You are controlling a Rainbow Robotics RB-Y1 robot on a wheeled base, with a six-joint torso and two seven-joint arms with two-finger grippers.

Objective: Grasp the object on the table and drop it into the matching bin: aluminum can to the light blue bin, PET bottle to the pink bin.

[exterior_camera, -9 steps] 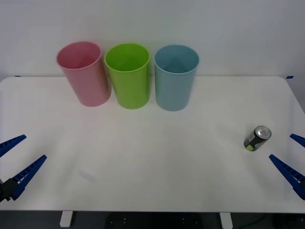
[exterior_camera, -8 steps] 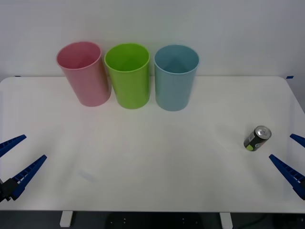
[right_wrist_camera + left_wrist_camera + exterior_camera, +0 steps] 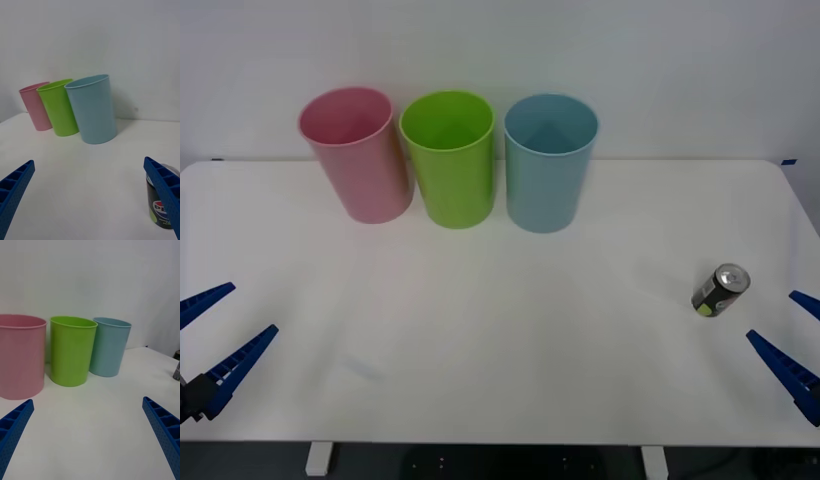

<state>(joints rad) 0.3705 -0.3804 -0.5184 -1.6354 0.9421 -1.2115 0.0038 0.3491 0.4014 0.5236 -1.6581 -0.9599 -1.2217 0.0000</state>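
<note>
Aluminum can (image 3: 720, 290) upright near table (image 3: 500, 340) right edge, ungrasped. Right gripper (image 3: 798, 345) spread wide, empty, just beside can at front right corner. Left gripper (image 3: 215, 335) spread, idle, front left corner. Light blue bin (image 3: 548, 165) at back edge. Grasp, carry, drop all left.

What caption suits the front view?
Both open grippers, left and right, flank the table; can awaits.

aluminum can (image 3: 720, 290) — glossy metal, silver lid | light blue bin (image 3: 549, 163) — smooth matt plastic | table (image 3: 480, 330) — smooth white
</note>
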